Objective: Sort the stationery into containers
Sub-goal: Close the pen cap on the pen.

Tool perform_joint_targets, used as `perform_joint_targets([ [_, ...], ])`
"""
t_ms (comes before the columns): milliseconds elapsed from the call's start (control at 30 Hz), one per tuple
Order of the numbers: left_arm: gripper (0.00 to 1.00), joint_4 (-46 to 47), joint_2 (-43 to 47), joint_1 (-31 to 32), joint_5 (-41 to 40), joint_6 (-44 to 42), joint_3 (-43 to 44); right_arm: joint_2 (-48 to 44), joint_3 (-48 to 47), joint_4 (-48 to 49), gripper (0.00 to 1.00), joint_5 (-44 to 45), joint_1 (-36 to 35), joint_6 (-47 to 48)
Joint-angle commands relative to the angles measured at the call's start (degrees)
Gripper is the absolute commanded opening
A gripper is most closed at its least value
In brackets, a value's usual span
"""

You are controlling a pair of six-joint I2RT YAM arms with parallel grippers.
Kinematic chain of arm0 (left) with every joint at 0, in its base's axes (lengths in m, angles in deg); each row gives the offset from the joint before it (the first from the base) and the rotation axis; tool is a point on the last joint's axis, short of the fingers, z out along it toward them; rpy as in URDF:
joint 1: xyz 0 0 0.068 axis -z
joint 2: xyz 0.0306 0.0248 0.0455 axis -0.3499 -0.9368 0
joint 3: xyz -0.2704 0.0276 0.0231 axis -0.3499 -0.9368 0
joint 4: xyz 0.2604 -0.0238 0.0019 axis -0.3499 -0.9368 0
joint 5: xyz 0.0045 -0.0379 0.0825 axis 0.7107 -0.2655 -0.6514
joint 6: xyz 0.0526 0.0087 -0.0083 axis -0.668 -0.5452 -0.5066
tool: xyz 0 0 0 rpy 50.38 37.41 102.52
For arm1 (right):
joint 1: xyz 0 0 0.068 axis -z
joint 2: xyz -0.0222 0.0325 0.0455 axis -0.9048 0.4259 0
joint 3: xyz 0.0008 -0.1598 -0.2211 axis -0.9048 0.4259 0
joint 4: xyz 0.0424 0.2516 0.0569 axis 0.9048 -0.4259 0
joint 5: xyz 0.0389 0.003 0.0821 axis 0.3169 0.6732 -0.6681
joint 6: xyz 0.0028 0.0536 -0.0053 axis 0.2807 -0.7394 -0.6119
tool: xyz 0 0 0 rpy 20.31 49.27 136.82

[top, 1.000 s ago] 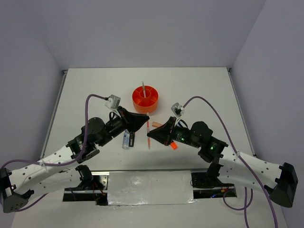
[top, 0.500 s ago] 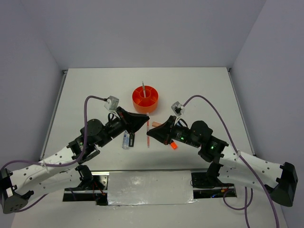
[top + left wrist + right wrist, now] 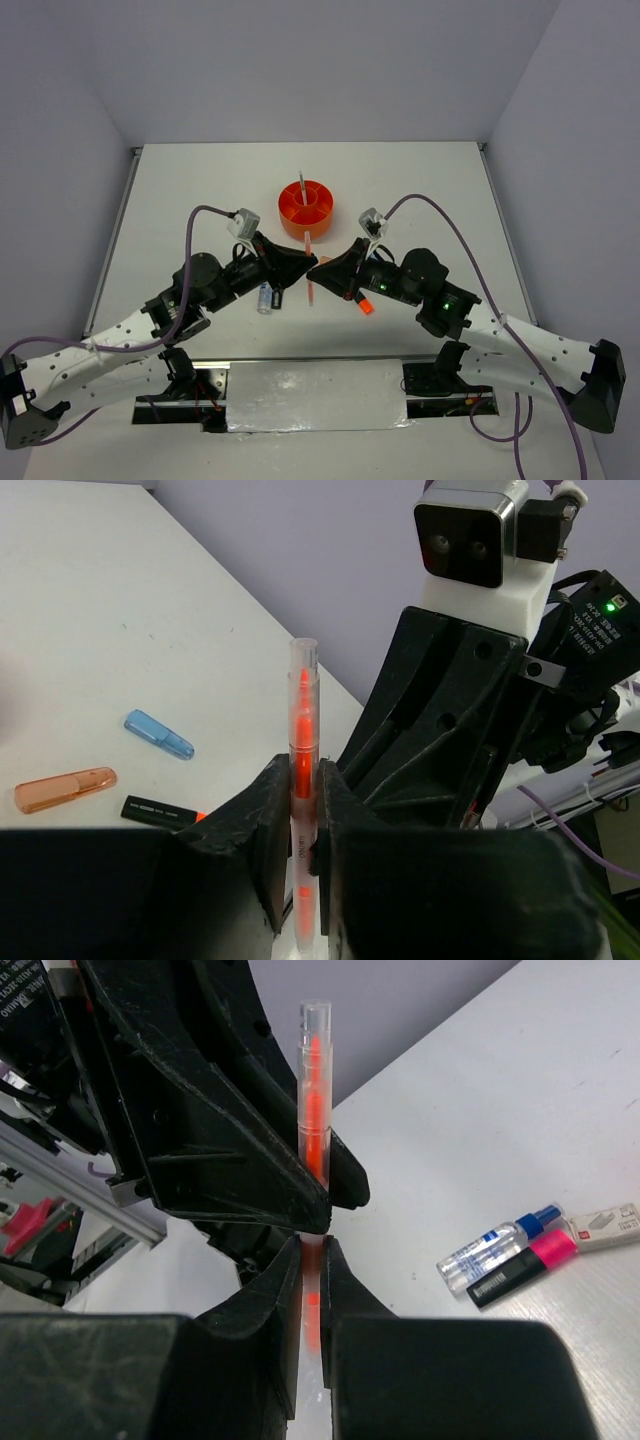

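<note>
Judging by how things lie, the sorting is barely begun: only the thin grey pen (image 3: 301, 186) stands in the orange organiser (image 3: 318, 215), and everything else is outside it. On the near side of the organiser and to its left, the blue-capped marker (image 3: 264, 298) and pink-black highlighter (image 3: 278, 296) lie side by side on the table (image 3: 200, 180). Straight in front of the organiser both tools hold the orange pen (image 3: 303, 710). The left gripper (image 3: 303, 780) is closed against its barrel from both sides, and the right gripper (image 3: 309, 1260) is clamped on the same barrel just beside it, which looks like a hand-over. Near the organiser on its right lies the orange-black highlighter (image 3: 365, 306). The peach piece (image 3: 65, 790) and light-blue piece (image 3: 160, 735) lie loose too, partly hidden from overhead.
</note>
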Motion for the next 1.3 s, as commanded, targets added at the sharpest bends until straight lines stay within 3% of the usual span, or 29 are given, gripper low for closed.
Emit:
perform_joint_targets([
  [0, 0.21, 0.69, 0.71, -0.05, -0.63, -1.87, 1.75, 0.0, -1.83, 2.44, 0.0, -3.01, -0.17, 1.39],
  [100, 0.02, 0.78, 0.45, 0.03, -0.55, -2.31, 2.37, 0.52, -1.65, 2.27, 0.0, -4.16, -0.26, 1.74],
  [167, 0.0, 1.04, 0.1, -0.05, 0.41, -2.31, 2.63, 0.79, -1.48, 2.97, 0.05, -5.29, -0.17, 2.27],
  [200, 0.0, 1.3, 0.01, 0.03, 0.94, -2.31, 2.55, 0.96, -1.13, 3.23, 0.24, -6.43, -0.26, 2.27],
  [267, 0.0, 2.71, -0.08, 0.03, 2.34, -1.7, 2.19, 1.58, -1.04, 3.67, 0.39, -6.79, -0.26, 2.36],
  [433, 0.0, 6.57, -0.69, 0.03, 4.2, 0.5, 1.14, 3.6, -1.3, 5.34, 0.45, -7.32, -0.35, 2.62],
  [533, 0.0, 7.63, -0.87, 0.03, 4.55, 1.29, 0.61, 4.83, -1.83, 6.22, 0.39, -7.15, -0.26, 2.53],
  [633, 0.0, 7.37, -1.05, -0.05, 4.64, 1.29, 0.52, 4.57, -1.74, 7.01, 0.14, -6.01, -0.26, 2.62],
  [667, 0.02, 6.68, -1.05, 0.03, 4.55, 1.21, 0.7, 4.22, -1.83, 7.01, 0.0, -5.66, -0.26, 2.62],
  [767, 0.39, 4.83, -0.78, 0.03, 2.71, 1.03, 1.57, 3.43, -1.57, 6.57, 0.0, -4.86, -0.26, 2.62],
  [800, 0.61, 3.26, -0.7, -0.05, 2.09, 0.77, 1.93, 3.34, -1.56, 6.22, 0.0, -4.86, -0.26, 2.79],
  [867, 0.81, 1.41, -0.52, -0.05, 0.18, -0.11, 3.85, 3.08, -1.13, 5.61, 0.0, -4.69, -0.26, 2.8],
  [900, 0.87, -0.78, -0.61, -0.05, -0.63, -0.55, 4.91, 3.08, -1.04, 5.43, 0.0, -4.69, -0.26, 2.8],
  [1067, 0.84, -5.28, -2.8, -0.14, -3.0, -5.55, 12.47, 3.25, -0.51, 5.17, 0.0, -5.74, -0.26, 2.09],
  [1267, 0.63, -8.53, -7.63, -2.07, -0.38, -7.58, 18.8, 2.9, -1.48, 3.32, 0.0, -5.48, -0.52, 2.71],
])
